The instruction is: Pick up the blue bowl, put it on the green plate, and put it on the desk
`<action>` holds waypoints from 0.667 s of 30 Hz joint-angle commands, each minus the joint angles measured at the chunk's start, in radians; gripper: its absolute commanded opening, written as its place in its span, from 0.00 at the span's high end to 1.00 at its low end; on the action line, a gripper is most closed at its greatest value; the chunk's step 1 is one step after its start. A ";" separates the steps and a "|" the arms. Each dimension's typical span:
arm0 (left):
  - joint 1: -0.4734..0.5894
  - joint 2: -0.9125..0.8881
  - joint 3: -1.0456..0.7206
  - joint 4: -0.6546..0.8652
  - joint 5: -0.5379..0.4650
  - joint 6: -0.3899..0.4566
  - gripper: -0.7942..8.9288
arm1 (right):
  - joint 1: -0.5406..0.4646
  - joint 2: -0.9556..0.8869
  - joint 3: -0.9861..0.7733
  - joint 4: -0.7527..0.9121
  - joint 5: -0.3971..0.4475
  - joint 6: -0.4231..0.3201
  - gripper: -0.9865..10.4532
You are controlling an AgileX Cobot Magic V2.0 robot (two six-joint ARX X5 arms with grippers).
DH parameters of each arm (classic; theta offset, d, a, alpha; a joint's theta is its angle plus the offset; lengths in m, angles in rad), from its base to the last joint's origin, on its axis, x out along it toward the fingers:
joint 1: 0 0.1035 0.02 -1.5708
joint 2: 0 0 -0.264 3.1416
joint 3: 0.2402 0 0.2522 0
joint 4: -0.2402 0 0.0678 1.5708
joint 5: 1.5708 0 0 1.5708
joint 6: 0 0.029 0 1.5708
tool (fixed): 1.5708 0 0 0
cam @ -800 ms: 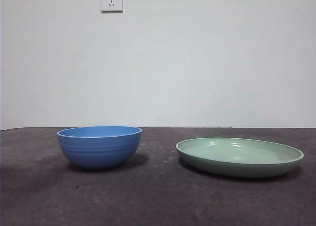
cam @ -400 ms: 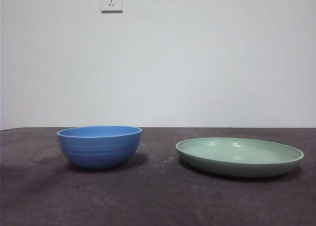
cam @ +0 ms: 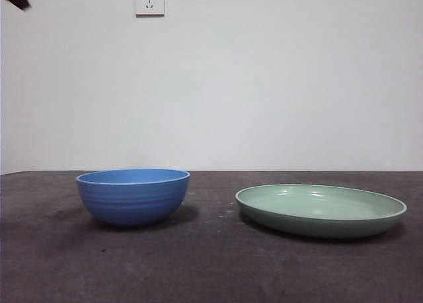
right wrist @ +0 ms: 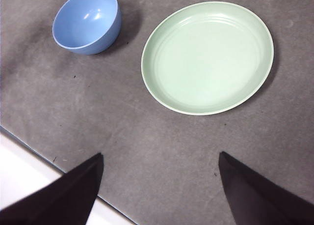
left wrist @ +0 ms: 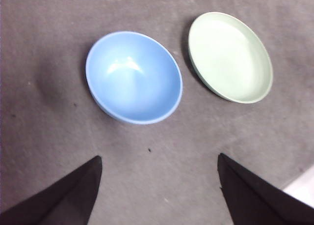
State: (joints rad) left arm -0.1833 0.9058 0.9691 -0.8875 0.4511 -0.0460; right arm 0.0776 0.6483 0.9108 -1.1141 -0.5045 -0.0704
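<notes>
Approach step: left gripper, jaws apart, hangs high and to the left of the blue bowl; next it must descend onto the rim.

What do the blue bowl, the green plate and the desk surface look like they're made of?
Blue bowl: smooth semi-gloss plastic or glazed ceramic, with soft highlights inside and faint moulded ridges. Green plate: similar, with glossy glints; which of the two cannot be told. Desk: matte, mottled grey-brown, slightly rough, possibly a felt-like or textured mat.
</notes>
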 commanded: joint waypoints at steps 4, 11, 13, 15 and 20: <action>-0.071 0.207 0.118 0.045 -0.132 -0.007 0.53 | 0.002 0.004 0.014 0.010 -0.003 0.011 0.59; -0.129 0.429 0.202 0.121 -0.245 -0.006 0.53 | 0.002 0.004 0.014 0.010 -0.003 0.018 0.59; -0.140 0.489 0.218 0.141 -0.270 -0.003 0.53 | 0.002 0.004 0.014 0.010 -0.003 0.018 0.59; -0.148 0.537 0.222 0.167 -0.290 -0.002 0.53 | 0.002 0.004 0.014 0.010 -0.003 0.018 0.59; -0.163 0.646 0.222 0.214 -0.327 -0.002 0.53 | 0.002 0.004 0.014 0.010 -0.002 0.018 0.59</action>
State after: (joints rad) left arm -0.3397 1.5299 1.1713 -0.6857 0.1287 -0.0460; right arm 0.0776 0.6483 0.9108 -1.1137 -0.5045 -0.0628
